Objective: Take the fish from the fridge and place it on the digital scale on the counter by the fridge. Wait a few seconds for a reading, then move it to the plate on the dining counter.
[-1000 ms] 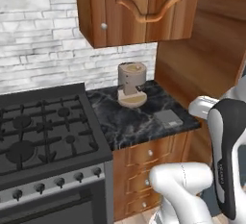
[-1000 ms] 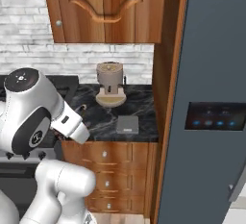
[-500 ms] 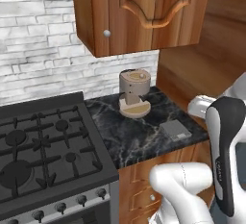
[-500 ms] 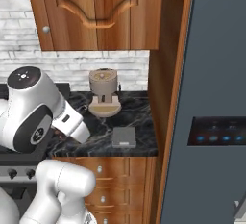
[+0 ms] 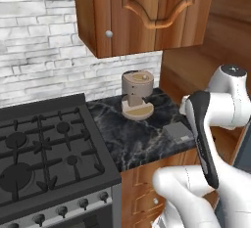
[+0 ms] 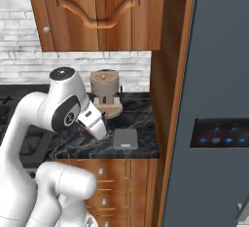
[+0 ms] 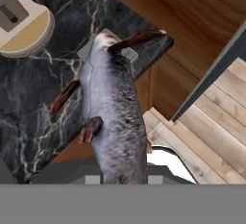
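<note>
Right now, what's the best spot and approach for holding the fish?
Grip the fish on the thick, smooth stretch of its body at the near end in the hand view, pinched across the flanks and approached lengthwise from that end. Reddish fins stick out sideways further along, so stay below them. Its far end hangs over the digital scale.

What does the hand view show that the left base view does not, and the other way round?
Hand view alone: the fish, grey with reddish fins, held in the shut gripper and hanging over the counter's edge, its head end overlapping the digital scale; also wooden floor.
Left base view alone: the black stove, white brick wall, wooden wall cabinet, and the robot's arm.
Both: the marble counter, the scale and the tan coffee machine, whose base shows in the hand view.
</note>
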Controlling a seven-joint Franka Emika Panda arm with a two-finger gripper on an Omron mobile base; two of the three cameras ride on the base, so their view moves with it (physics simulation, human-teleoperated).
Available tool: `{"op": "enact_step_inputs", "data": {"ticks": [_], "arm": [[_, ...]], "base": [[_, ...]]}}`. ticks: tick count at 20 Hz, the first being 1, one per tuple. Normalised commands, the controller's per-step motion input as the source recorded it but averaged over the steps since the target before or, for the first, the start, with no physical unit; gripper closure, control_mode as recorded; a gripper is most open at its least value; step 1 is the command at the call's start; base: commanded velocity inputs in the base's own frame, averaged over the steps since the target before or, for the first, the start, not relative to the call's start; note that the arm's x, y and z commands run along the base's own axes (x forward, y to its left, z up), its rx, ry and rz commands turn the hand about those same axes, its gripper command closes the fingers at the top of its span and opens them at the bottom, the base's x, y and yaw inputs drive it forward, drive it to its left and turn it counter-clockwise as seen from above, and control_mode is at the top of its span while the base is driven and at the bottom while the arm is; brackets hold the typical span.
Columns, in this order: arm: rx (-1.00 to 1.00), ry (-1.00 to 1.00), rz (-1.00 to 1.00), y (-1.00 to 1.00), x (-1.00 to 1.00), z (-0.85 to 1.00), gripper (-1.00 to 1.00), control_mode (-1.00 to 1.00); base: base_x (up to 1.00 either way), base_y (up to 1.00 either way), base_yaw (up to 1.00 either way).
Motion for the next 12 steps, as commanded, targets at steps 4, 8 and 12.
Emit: {"op": "enact_step_inputs", "data": {"ticks": [4,8,12], "arm": [[0.0,0.11,-0.06,-0.11,0.84,-0.53,1.0,-1.0],[0.0,0.03,-0.02,-0.01,0.66,-0.69,1.0,-1.0],[0.0,0.0,0.0,-0.16,0.36,-0.71,1.0,-1.0]], "base": [[0.0,0.0,0.0],[0.0,0.0,0.0],[0.0,0.0,0.0]]}}
